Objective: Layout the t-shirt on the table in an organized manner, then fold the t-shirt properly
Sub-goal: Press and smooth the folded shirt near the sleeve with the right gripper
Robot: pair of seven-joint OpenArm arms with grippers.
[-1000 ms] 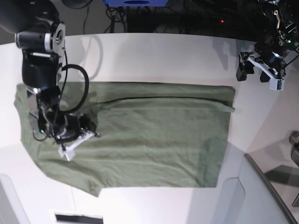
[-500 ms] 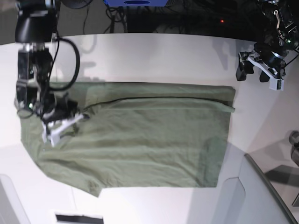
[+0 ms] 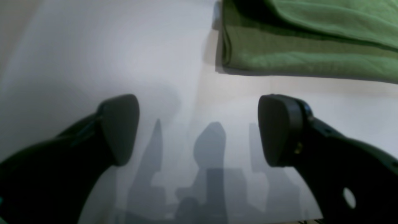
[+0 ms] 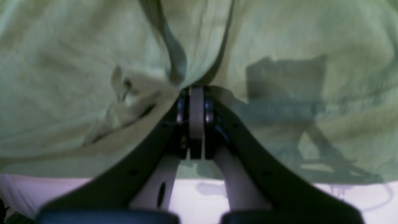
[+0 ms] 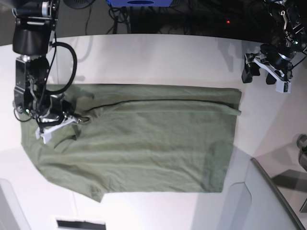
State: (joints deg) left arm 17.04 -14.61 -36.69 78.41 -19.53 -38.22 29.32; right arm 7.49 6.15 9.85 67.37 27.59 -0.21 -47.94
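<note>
The t-shirt [image 5: 139, 139] is spread over the middle of the white table [image 5: 158, 57], with one long edge already turned over along the far side. The right claw [image 5: 76, 120] is clenched on a small pinch of cloth near the neck end, as is seen in the right wrist view, where the fabric is drawn up into a ridge between the closed tips. The left claw [image 3: 199, 130] is released; it is held above the bare table beside the hem corner of the t-shirt [image 3: 307, 46], not touching it.

From here, several faults can be expected. If the pinched cloth is pulled too far, the whole shirt may be dragged across the table and the turned edge may be opened again, because nothing holds the other end. If only the top layer is caught, the layers may be separated and new wrinkles made. The grip is narrow, so the cloth may also slip out.

Some things are hard to make out. It cannot be told how many layers are held. The neckline and its label are not clearly seen; only a pale blurred patch is visible beside the tips. The near sleeve is spread out beyond the body.
</note>
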